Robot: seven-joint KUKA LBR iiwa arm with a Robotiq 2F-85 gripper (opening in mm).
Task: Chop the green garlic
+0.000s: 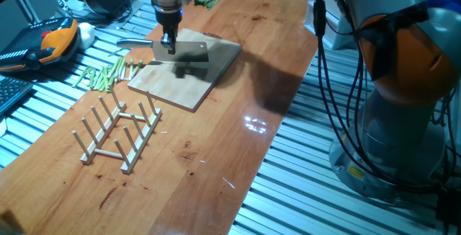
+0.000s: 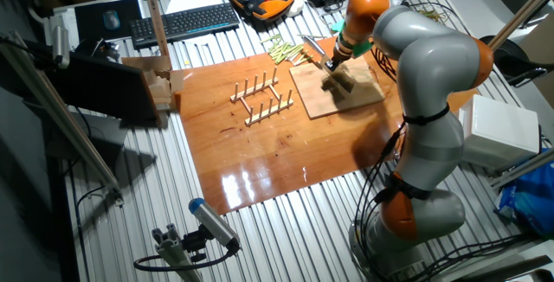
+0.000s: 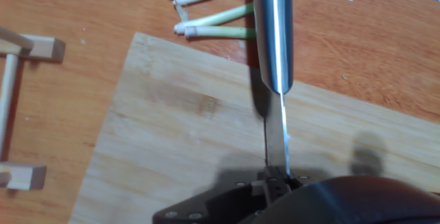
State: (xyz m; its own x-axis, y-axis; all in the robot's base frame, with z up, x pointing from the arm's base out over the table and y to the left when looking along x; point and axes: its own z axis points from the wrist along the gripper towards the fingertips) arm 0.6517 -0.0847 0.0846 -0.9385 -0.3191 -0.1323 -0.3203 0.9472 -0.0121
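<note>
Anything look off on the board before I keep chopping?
Yes. The gripper holds the knife over the cutting board, but no garlic shows on the visible board. The green stalks lie beside it on the table.

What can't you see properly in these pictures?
- The garlic piece to chop: not visible on the board in any view; the knife and its shadow may hide it.
- Pincer fingertips: in the hand view cut off at the bottom edge; too small in both fixed views.
- Green sticks: cut off by the hand view's top edge, partly behind the knife.
</note>
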